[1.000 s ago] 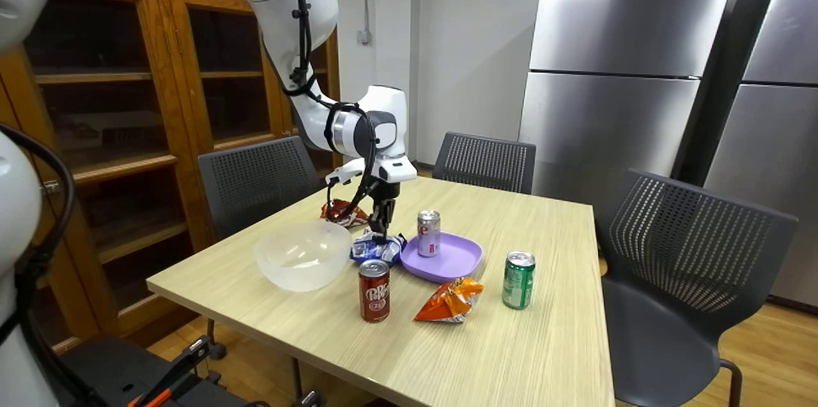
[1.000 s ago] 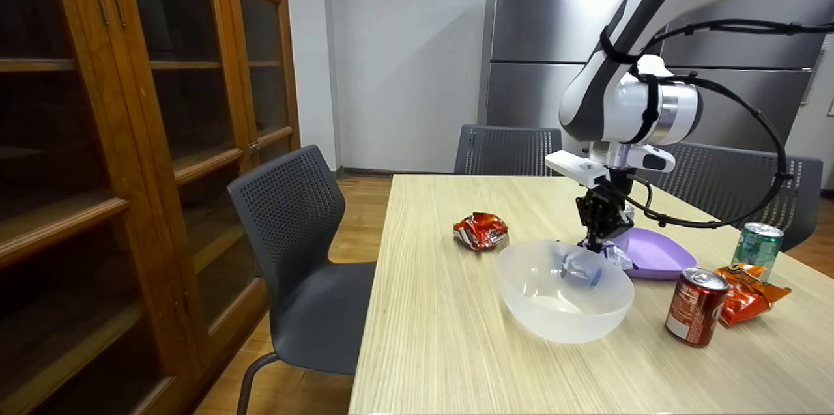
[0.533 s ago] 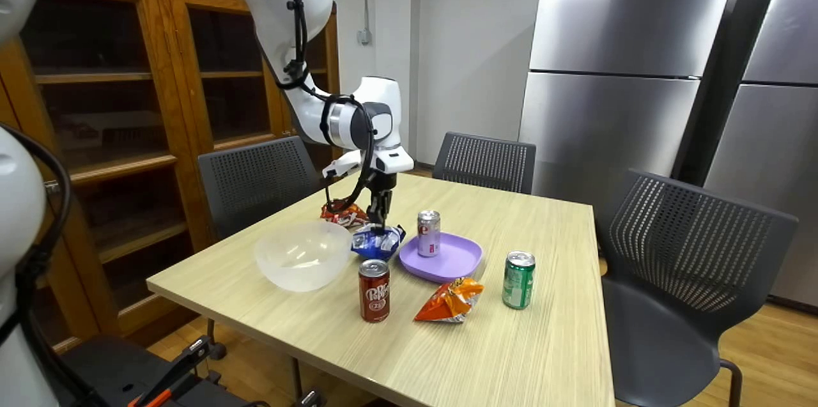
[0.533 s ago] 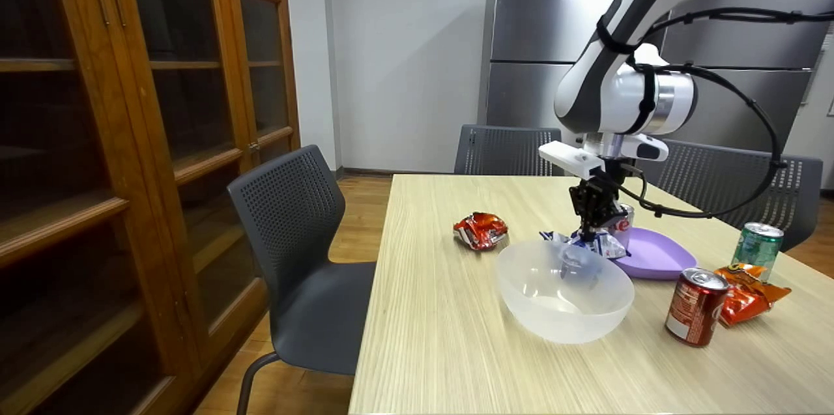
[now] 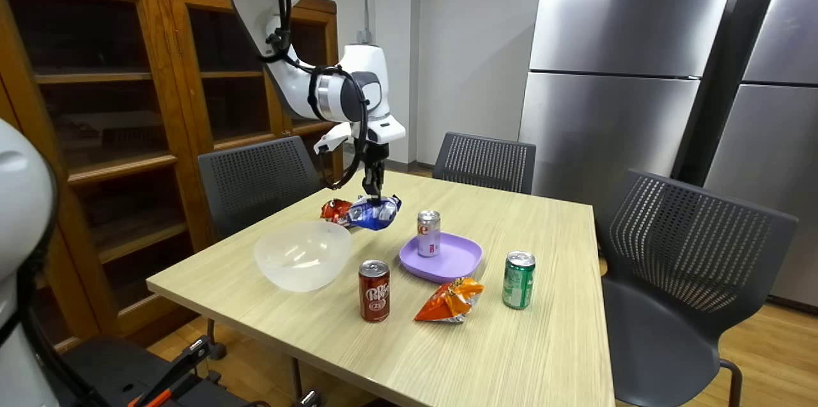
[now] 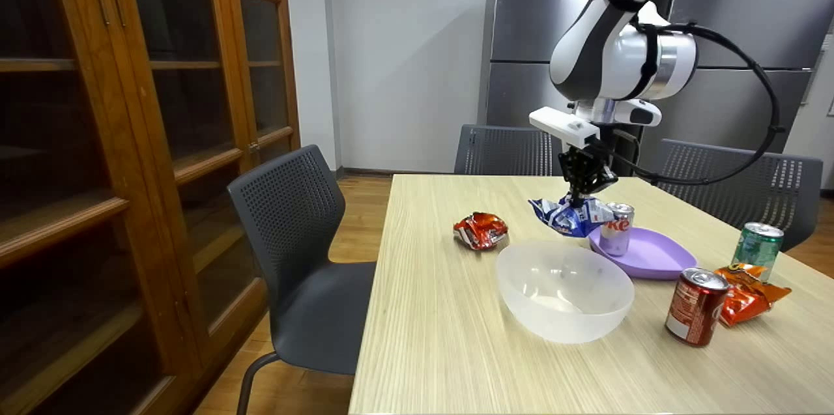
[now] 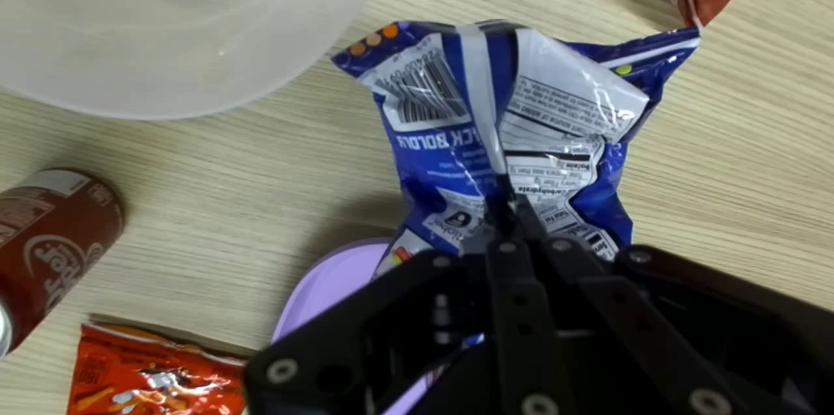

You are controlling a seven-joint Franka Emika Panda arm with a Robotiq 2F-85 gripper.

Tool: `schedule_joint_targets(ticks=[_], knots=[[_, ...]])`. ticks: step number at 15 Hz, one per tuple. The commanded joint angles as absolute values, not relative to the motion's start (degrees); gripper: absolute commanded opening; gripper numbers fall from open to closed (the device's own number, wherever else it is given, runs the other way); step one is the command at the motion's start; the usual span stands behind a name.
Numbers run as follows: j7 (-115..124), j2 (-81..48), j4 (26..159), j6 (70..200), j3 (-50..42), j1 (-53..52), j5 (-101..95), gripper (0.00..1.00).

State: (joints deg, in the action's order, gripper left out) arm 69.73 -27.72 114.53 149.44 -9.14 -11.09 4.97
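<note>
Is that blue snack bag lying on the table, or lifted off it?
Lifted: in both exterior views, the blue snack bag hangs from the closed jaws, above the table.

Gripping a blue snack bag by its upper side with the pincer, in an exterior view, behind a translucent bowl and partly in front of a red bag. Showing also, on the pale worktop, a silver can upright on a purple plate, an upright Dr Pepper can nearer the camera, an orange bag lying near it, and a green can standing farther right. Flanked by three dark chairs. Backed by a glass-fronted wooden cabinet on the left and two steel refrigerators on the right.
</note>
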Motion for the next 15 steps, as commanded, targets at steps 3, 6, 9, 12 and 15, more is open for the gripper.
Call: schedule_joint_targets(ticks=[3,6,9,12,15], knots=[[72.67,-19.78,121.33,152.54,-9.39,-13.26,0.45,0.00],[74.38,-16.42,124.53,153.74,-9.13,-14.27,-1.91,0.00],[77.06,-13.10,128.11,154.54,-8.61,-15.74,-5.27,0.00],[79.02,-10.70,131.02,153.67,-6.62,-16.38,-7.40,0.00],[80.11,-9.26,133.45,153.31,-3.95,-16.36,-7.42,0.00]])
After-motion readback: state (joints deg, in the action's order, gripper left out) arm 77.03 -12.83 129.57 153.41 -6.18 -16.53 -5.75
